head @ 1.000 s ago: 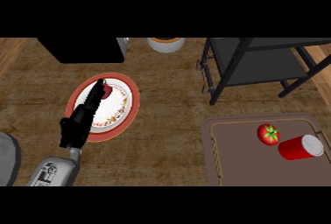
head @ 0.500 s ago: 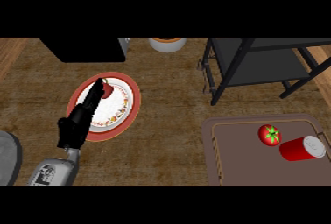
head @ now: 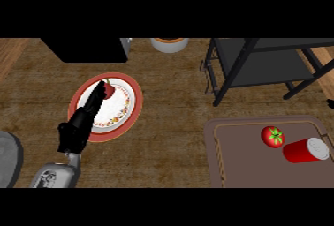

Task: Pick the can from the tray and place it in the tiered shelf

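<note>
A red can (head: 306, 150) with a white top lies tilted on the brown tray (head: 241, 167) at the lower right, next to a red tomato (head: 272, 136). The dark tiered shelf (head: 267, 70) stands at the upper right, beyond the tray. My left hand (head: 81, 123) is at the left with its fingers stretched straight over a round plate (head: 124, 106), holding nothing. Its fingertips reach a small red item (head: 108, 90) on the plate. My right hand just shows its tip at the right edge, above the tray.
A black box (head: 85, 48) stands at the back left. A white bowl (head: 169, 44) sits at the back middle. A grey rounded object (head: 8, 154) shows at the left edge. Wooden counter (head: 169, 132) lies between plate and tray.
</note>
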### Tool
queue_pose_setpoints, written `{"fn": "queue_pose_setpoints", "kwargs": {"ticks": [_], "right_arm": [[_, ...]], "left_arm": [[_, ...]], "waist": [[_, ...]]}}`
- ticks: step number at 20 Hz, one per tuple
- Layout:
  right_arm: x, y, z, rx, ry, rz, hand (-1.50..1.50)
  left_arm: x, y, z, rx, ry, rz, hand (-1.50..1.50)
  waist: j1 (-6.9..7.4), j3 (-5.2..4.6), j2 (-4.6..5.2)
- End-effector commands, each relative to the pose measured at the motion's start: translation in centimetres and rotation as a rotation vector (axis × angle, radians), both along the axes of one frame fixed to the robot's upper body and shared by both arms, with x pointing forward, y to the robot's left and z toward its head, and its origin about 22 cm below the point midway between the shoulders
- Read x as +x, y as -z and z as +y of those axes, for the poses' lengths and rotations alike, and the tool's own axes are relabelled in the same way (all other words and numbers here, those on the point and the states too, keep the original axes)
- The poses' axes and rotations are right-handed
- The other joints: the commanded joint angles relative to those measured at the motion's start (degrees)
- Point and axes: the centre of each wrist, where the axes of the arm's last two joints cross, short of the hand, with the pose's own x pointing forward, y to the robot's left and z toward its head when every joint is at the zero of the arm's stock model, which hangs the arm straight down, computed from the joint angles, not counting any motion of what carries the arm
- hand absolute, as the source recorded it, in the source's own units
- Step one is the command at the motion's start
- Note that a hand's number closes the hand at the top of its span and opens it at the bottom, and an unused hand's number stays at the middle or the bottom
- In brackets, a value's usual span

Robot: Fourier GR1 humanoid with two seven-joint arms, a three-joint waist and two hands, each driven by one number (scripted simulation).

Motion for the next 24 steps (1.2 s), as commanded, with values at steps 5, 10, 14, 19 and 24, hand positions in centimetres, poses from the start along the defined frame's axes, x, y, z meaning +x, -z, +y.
{"fn": "queue_pose_setpoints", "kwargs": {"ticks": [5, 10, 14, 19, 24], "right_arm": [[-0.3, 1.5, 0.1, -0.040, 0.030, 0.027, -1.50], [0.8, 2.2, 2.2, -0.055, 0.025, 0.017, -1.50], [-0.4, 2.8, 2.2, -0.072, 0.010, 0.025, -1.50], [-1.2, 6.3, 2.4, -0.100, 0.025, 0.018, -1.50], [0.8, 6.7, 2.7, -0.128, 0.039, 0.029, -1.50]], "left_arm": [[-0.9, 1.0, -2.0, -0.007, -0.016, -0.005, 0.00], [0.9, -1.0, 0.2, -0.011, 0.011, -0.003, 0.00], [0.8, 0.8, -1.6, 0.004, 0.007, 0.001, 0.00], [0.8, 0.6, 0.8, -0.001, 0.012, 0.019, 0.00], [1.3, -0.6, -1.3, -0.007, -0.010, 0.015, 0.00]], "waist": [[0.10, 0.02, 0.01], [0.18, 0.01, 0.03], [-0.04, 0.01, 0.03], [-0.08, 0.02, 0.04], [0.12, 0.02, 0.05]]}}
